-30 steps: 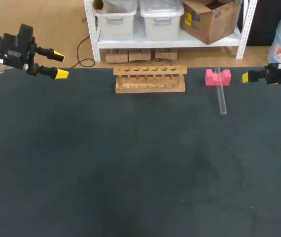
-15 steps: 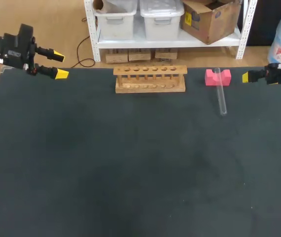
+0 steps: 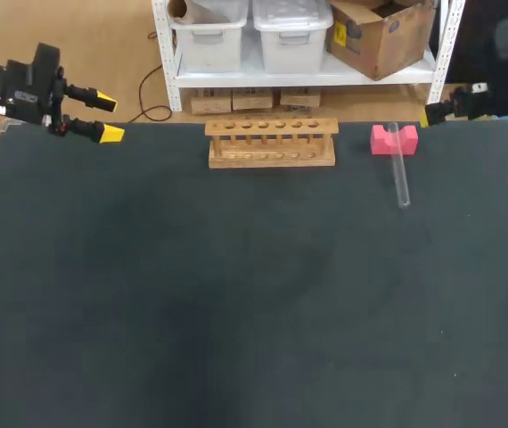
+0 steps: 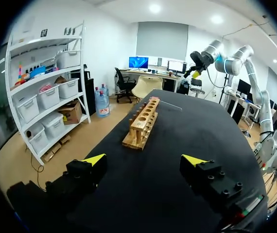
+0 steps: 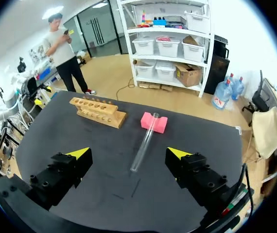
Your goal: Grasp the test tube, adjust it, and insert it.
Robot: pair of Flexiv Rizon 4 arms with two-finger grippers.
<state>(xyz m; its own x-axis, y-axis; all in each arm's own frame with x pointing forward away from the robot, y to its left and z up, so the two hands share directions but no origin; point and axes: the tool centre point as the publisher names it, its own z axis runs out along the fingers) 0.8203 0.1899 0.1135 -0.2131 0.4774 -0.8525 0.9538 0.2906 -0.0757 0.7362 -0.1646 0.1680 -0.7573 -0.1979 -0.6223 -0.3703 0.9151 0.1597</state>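
Upper left, the left gripper [image 3: 108, 115] hangs wide open and empty. Upper middle stands the long wooden rack with a row of holes [image 3: 271, 143]. Right of it lies the clear glass test tube [image 3: 401, 174], its long axis running up and down the frame and its top end on a pink notched block [image 3: 382, 140]. The right gripper [image 5: 129, 153] is nearer, also open and empty. It is blurred at the upper right, and the tube lies just ahead of it.

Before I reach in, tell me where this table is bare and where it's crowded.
Bare: the near half of the table, in front of the wooden rack and the test tube; the gap between the rack and the pink block; the far-left stretch between the left tool and the rack. Crowded only far right, where the tube rests on the block.
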